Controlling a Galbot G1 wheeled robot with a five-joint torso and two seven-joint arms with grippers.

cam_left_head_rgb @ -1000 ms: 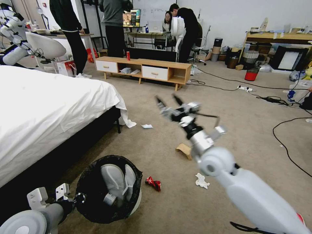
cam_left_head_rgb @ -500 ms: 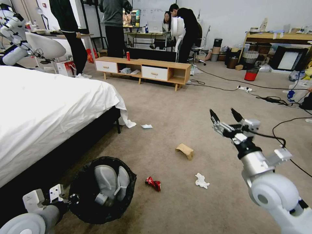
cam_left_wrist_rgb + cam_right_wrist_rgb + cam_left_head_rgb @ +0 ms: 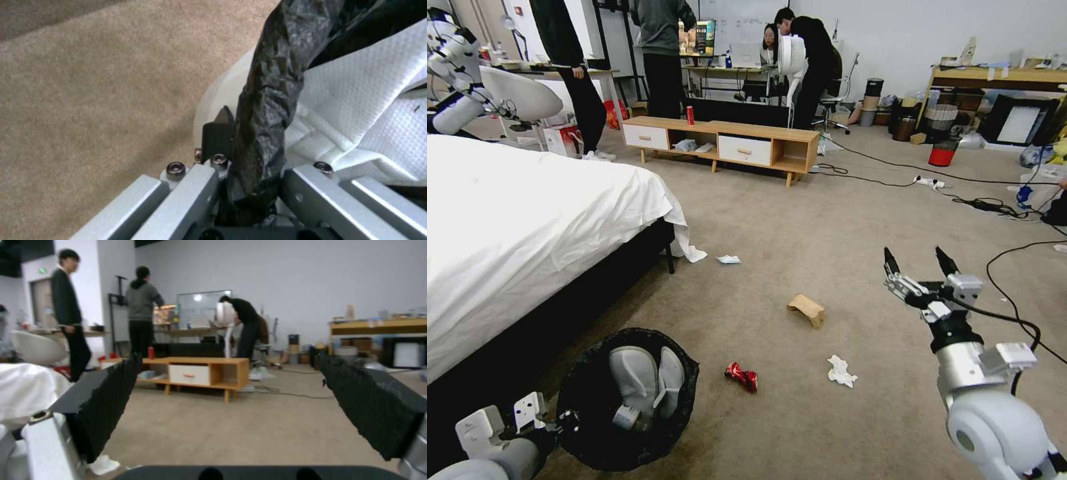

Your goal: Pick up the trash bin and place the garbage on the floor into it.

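The flat beige-grey short-pile carpet floor (image 3: 800, 220) spreads from the bed to the far wall, crossed by black cables (image 3: 1014, 300) on the right. The bed with a white sheet (image 3: 527, 213) fills the left side, and a low wooden TV cabinet with 2 white drawers (image 3: 720, 143) stands well beyond it with an upright red drink can (image 3: 690, 115) on top.

The round pale grey trash bin lined with a crinkly black plastic bag (image 3: 627, 400) sits low at the left, beside the dark bed base, its mouth tilted up toward the camera. White fabric items (image 3: 640, 380) lie inside it. The left gripper (image 3: 249, 186) is clamped on the bin's rim: in the left wrist view 1 black finger (image 3: 218, 133) presses the pale outer wall, with the bag-covered rim squeezed in the narrow gap between the 2 jaws.

The right gripper (image 3: 920, 263) hangs above the carpet on the right, pointing away toward the far wall, its 2 black fingers spread wide and holding nothing.

The garbage lies scattered between the 2 arms, the pieces apart from one another. A tan folded cardboard piece (image 3: 807, 310) lies with its long axis running from far-left to near-right. A white crumpled tissue (image 3: 842, 371) lies nearer, right of a crushed red drink can, which sits near the bin. A small white paper scrap (image 3: 728, 259) lies flat near the bed's corner.
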